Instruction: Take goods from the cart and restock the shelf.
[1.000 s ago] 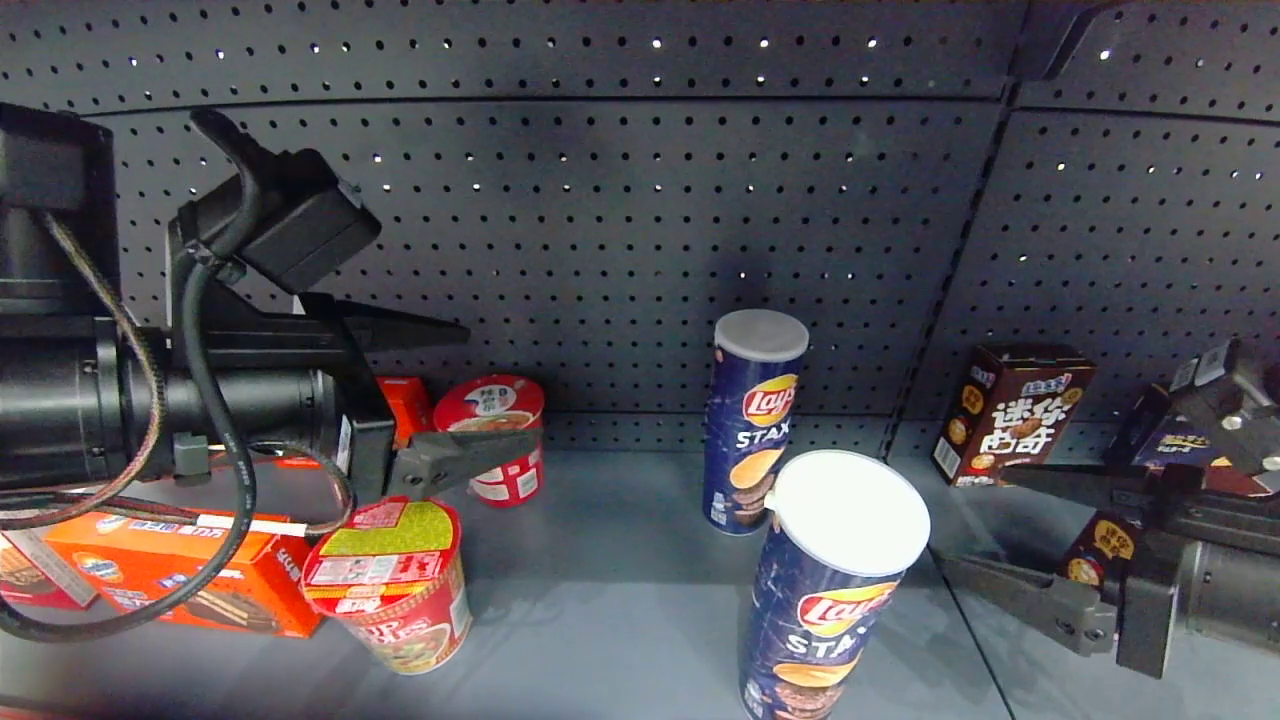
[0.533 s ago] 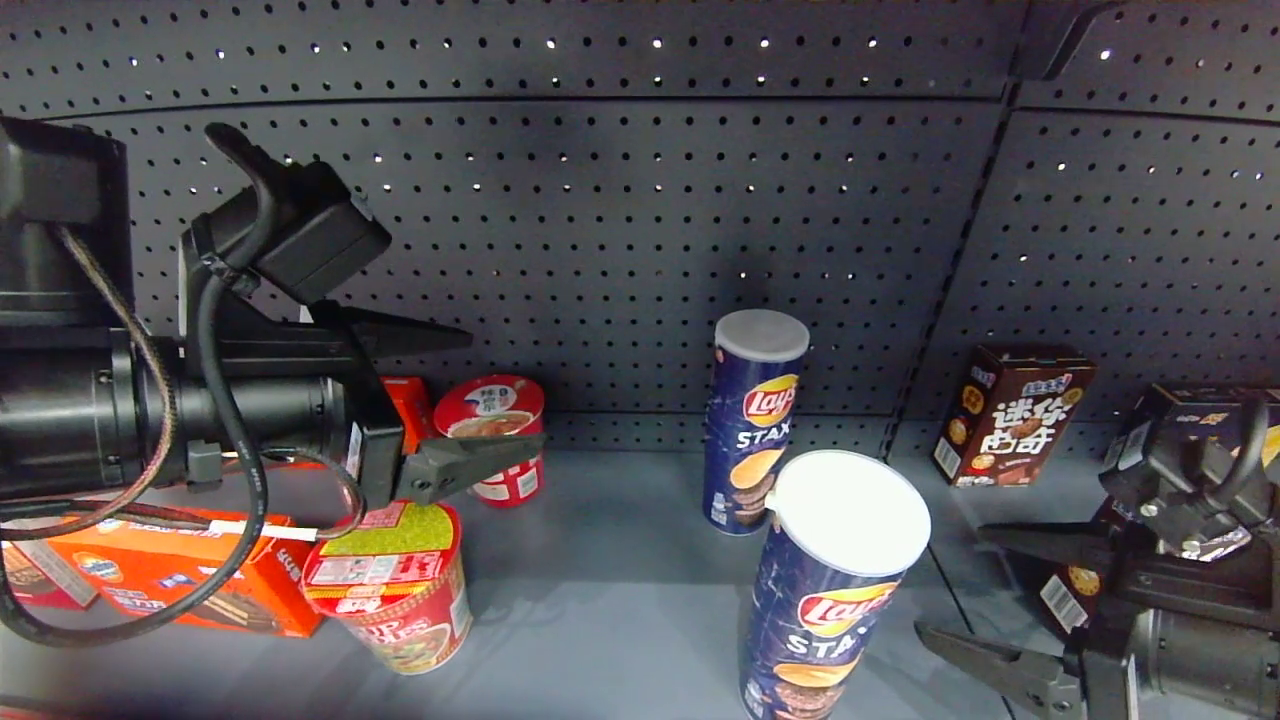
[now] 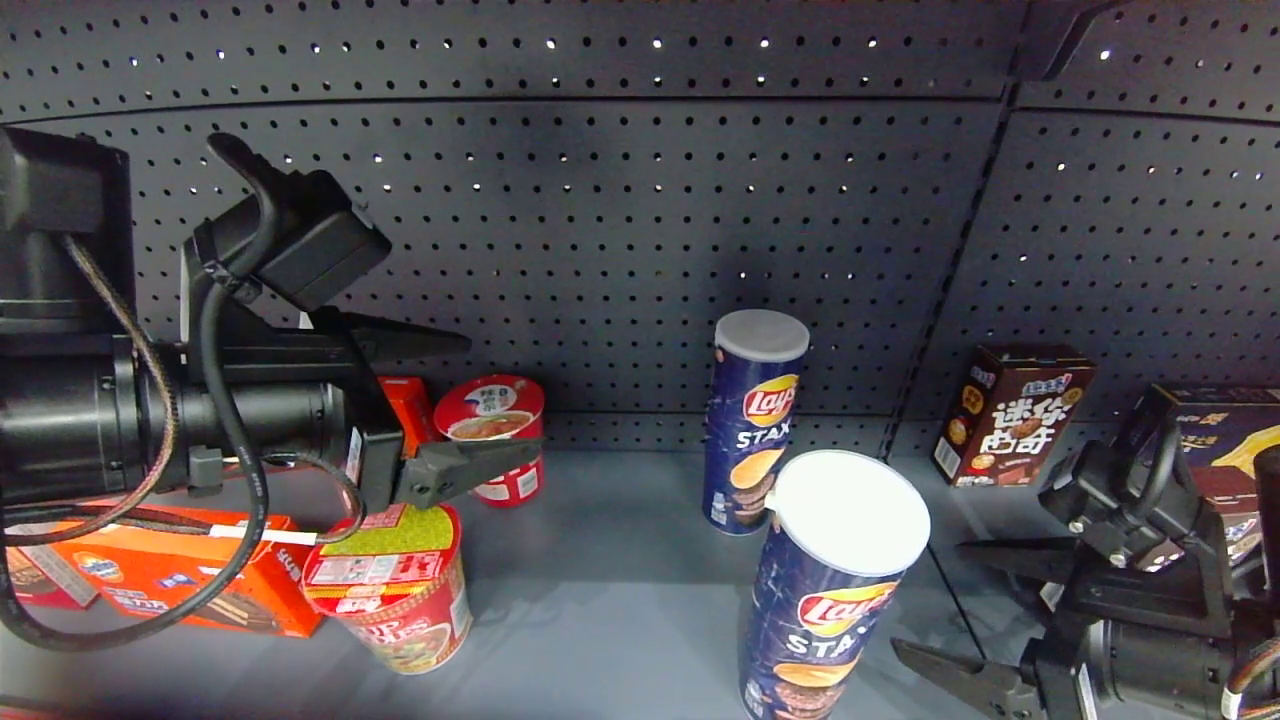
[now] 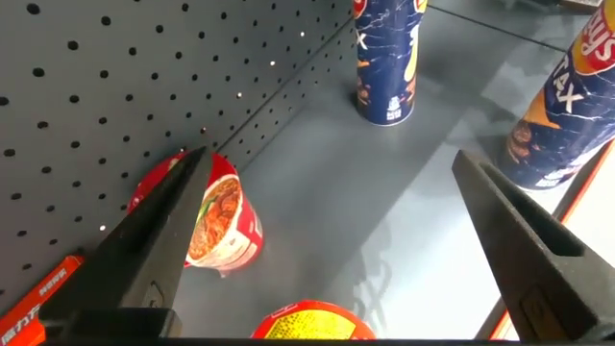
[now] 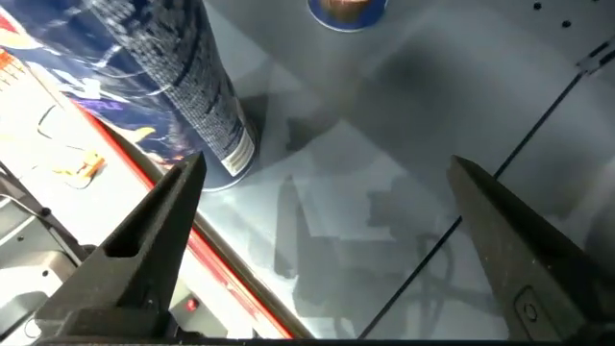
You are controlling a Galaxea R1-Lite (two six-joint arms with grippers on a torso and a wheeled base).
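I count two chip cans on the shelf [image 3: 620,570]. The rear chip can [image 3: 755,420] stands upright by the back panel at the middle of the frame, and the front chip can [image 3: 830,590] stands upright lower and a little to the right. There are two noodle cups: the rear noodle cup [image 3: 495,435] at centre left against the panel, and the front noodle cup [image 3: 395,585] at lower left. An orange box [image 3: 170,580] lies flat in the lower left corner, just beside the front noodle cup. A brown box [image 3: 1010,415] leans at the back on the right, and a dark box [image 3: 1220,430] sits at the right edge. The left gripper [image 3: 503,396] comes in level from the left edge, pointing right, its fingers spread one above the other and holding nothing. The front noodle cup sits just under the lower finger, and the rear noodle cup lies just past the tips. The right gripper [image 3: 930,600] lies low in the lower right corner, pointing left, its fingers spread and empty, with the front chip can just beside its tips.
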